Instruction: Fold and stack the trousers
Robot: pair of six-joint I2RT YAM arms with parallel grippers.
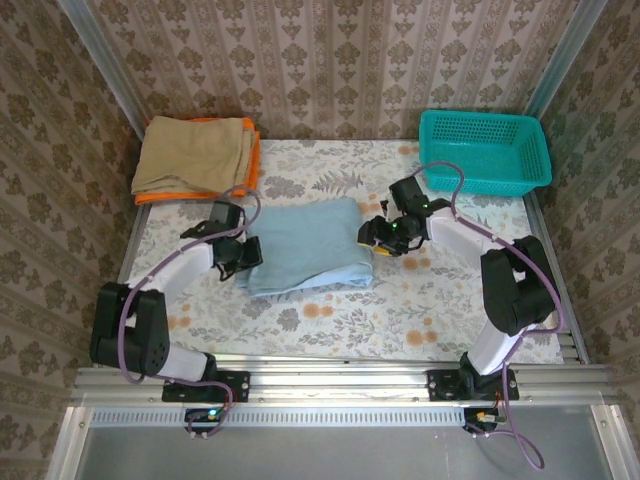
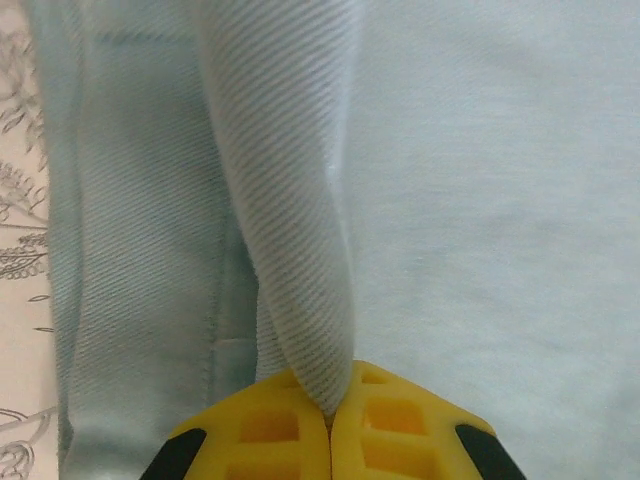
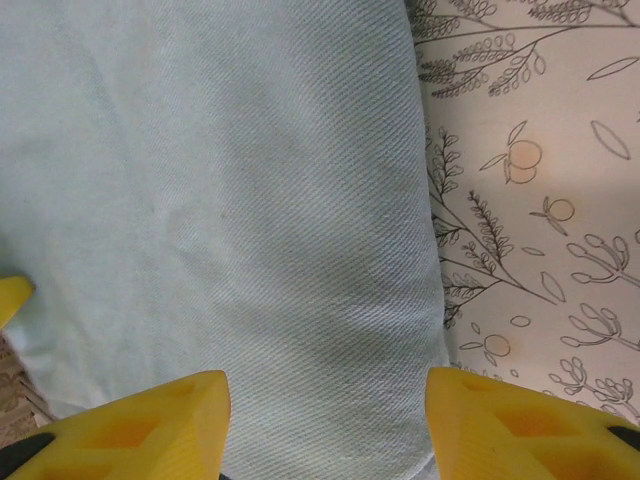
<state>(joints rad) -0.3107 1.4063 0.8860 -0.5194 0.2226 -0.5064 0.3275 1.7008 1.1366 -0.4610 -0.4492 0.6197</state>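
The trousers (image 1: 308,245) lie folded mid-table. I read the left gripper (image 2: 328,415) as pinching a raised ridge of their cloth; the right gripper (image 3: 328,400) is spread over their right edge. Folding appears complete. Next: open left, then close right.

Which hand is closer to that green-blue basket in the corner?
Right. The right hand hovers at the right edge of the trousers, a short way from the basket; the left hand grips their left edge, across the cloth.
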